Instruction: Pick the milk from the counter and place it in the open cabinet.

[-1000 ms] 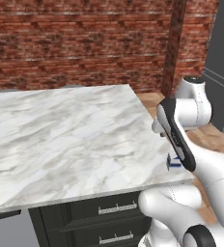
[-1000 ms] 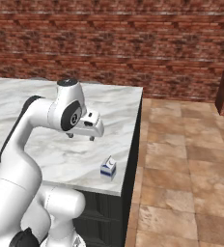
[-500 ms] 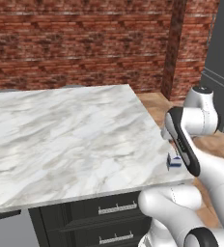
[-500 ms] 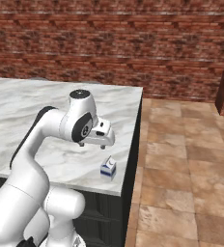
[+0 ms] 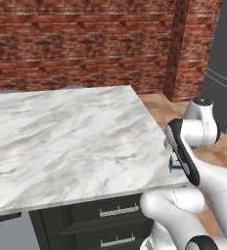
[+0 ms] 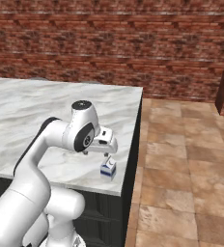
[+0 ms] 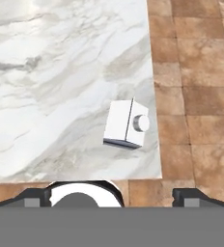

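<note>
Over the last second the arm has swung from the middle of the counter (image 6: 36,120) toward its near corner, so that in the right base view the pincer (image 6: 102,153) now hangs just above the milk (image 6: 108,169), lower centre of the frame, where before it stood up and to the left of the carton. From the left base view the forearm now crosses in front of the carton, and just a sliver of the milk (image 5: 174,164) shows at the right of the frame beside the dark arm band. That shift suggests the approach is nearly lined up and the descent to grasp is the step in hand; nothing has been lifted yet, and the milk stands where it was. The pincer is spread wide with nothing between its tips, which sit at the lower left and lower right of the hand view, pincer (image 7: 109,197) still above the carton. In that view the milk (image 7: 126,123) lies a little right of centre, upright on the counter (image 7: 61,72) near its edge and corner, its round cap toward the right of the frame. Seen from above it is roughly square, the roof ridge running top to bottom in the frame; its long axis, I judge, is vertical.
</note>
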Motion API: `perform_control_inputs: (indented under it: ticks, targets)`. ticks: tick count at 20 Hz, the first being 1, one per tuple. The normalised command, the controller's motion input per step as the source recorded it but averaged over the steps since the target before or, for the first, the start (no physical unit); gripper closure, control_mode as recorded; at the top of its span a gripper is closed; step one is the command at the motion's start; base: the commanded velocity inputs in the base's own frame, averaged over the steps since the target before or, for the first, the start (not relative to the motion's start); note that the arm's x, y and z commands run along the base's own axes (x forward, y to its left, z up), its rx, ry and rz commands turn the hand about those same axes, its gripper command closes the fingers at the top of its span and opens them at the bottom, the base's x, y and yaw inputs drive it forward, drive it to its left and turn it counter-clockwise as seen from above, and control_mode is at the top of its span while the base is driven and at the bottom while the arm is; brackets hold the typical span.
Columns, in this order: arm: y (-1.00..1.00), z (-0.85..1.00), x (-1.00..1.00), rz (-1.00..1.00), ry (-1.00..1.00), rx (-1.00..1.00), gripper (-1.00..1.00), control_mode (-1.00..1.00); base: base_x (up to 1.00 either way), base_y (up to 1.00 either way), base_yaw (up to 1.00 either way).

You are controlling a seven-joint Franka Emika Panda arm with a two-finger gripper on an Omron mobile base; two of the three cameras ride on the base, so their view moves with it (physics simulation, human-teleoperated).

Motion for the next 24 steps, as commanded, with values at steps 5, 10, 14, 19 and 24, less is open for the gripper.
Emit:
perform_control_inputs:
  ticks: [5,10,14,19,24]
  targets:
    - [-0.15,-0.29,0.00,0.00,0.00,-0.01,-1.00,-1.00,0.00,0.00,0.00]
    - [-0.07,-0.33,0.00,0.00,0.00,-0.02,-1.00,-1.00,0.00,0.00,0.00]
    - [0.00,-0.32,0.02,0.00,0.00,-0.01,-1.00,-1.00,0.00,0.00,0.00]
    - [0.00,-0.26,0.08,-0.01,0.00,0.00,-1.00,-1.00,0.00,0.00,0.00]
    - [0.00,-0.19,0.14,-0.02,0.00,0.00,-1.00,-1.00,0.00,0.00,0.00]
